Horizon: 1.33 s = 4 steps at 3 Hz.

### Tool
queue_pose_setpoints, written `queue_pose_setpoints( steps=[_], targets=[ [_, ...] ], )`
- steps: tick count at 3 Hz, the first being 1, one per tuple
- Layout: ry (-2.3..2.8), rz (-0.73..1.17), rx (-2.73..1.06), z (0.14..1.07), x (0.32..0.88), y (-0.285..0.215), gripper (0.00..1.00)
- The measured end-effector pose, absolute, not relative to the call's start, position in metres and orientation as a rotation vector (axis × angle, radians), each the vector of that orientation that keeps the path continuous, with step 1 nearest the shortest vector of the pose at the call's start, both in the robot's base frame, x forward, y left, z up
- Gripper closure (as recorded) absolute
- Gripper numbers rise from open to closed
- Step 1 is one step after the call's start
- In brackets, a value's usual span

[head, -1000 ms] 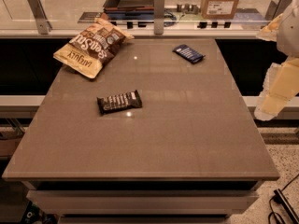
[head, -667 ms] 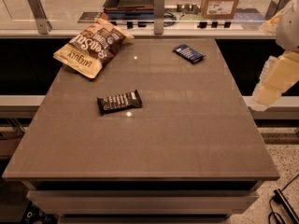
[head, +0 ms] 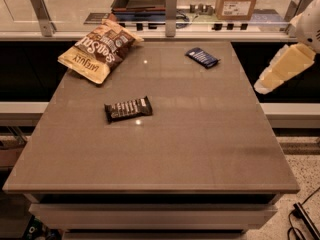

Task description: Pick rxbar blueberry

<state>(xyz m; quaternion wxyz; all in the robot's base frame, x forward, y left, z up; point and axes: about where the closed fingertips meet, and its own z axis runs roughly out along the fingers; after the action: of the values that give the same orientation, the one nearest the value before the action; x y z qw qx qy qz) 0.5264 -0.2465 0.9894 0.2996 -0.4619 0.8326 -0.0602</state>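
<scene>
Navy-blue wrapper with pale lettering marks my target: the rxbar blueberry (head: 202,57) lies flat on the desk (head: 200,149), in the far right part of the top, close to the back edge and well apart from anything else; nothing touches it or covers it.

The tool (head: 265,82) hangs out past the desk's right edge, a pale cream shape slanting down toward the left of the view; whether it is open or closed I cannot tell from here, but I judge it carries nothing, since the bar rests on the desk.

The relation I care about: the bar lies to the left of the tool as the camera sees it, and a little further back, with the desk's right edge between them; its long axis runs on a diagonal, from far-left to near-right, so one short end points roughly at the tool. I reckon I must bring the tool in over the edge and turn it to close across the bar's narrow width.

The dark brown bar (head: 128,108) sits mid-desk and the tan snack bag (head: 97,49) at the far left corner; both are well clear of my line in.
</scene>
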Motion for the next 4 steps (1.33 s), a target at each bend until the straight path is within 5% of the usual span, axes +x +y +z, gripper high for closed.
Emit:
queue_pose_setpoints(
  steps=[4],
  targets=[
    [2.010, 0.053, -0.786, 0.946, 0.638, -0.265, 0.00]
  ],
)
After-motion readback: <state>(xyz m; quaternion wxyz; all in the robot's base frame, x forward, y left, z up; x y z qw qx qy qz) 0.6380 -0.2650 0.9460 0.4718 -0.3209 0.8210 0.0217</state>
